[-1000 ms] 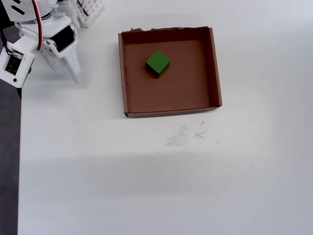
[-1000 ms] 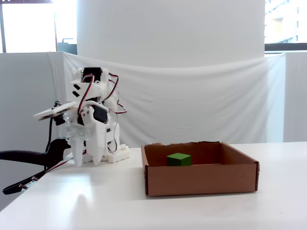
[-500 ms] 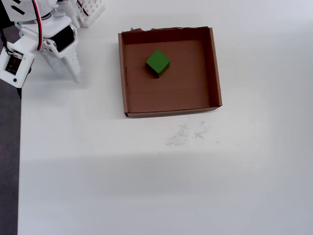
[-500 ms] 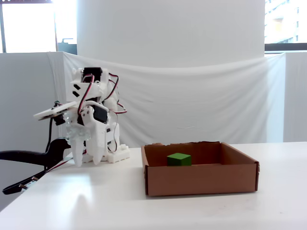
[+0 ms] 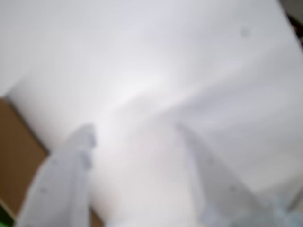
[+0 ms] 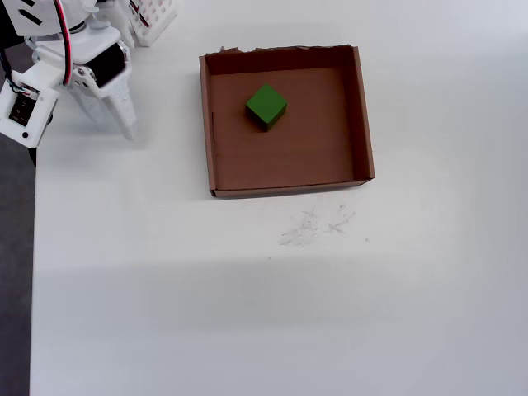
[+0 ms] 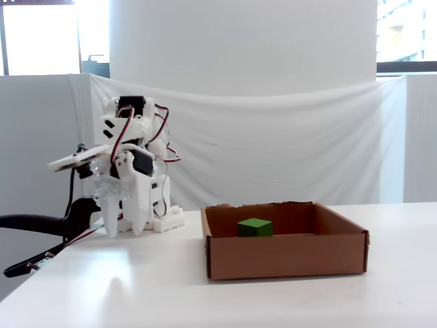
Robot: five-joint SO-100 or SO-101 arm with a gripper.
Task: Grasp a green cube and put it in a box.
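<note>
- I see the small matte bright-green cube (image 6: 266, 106) sitting on the floor of the shallow square brown cardboard box (image 6: 288, 189), toward 11 o'clock from the box centre in the overhead view, clear of all four walls.
- Fixed view agrees: green cube (image 7: 255, 227) rests flat inside the box (image 7: 287, 255), only its top part showing over the front wall.
- Ragged torn wall of the box is the 12 o'clock edge in the overhead view.
- White two-finger gripper (image 6: 120, 124) is parked well apart from the box, at roughly 9 o'clock of it in the overhead view, fingers pointing down at the white table (image 6: 272, 313).
- Wrist view is blurred: both white fingers (image 5: 71, 179) come in from the bottom edge with a clear gap, nothing between them, so I read the gripper (image 5: 135, 135) as released and empty.
- Brown sliver of the box (image 5: 16, 156) at 8 o'clock in the wrist view.
- Faint grey scuff marks (image 6: 313, 227) on the table just beyond the box's 6 o'clock wall, overhead view.
</note>
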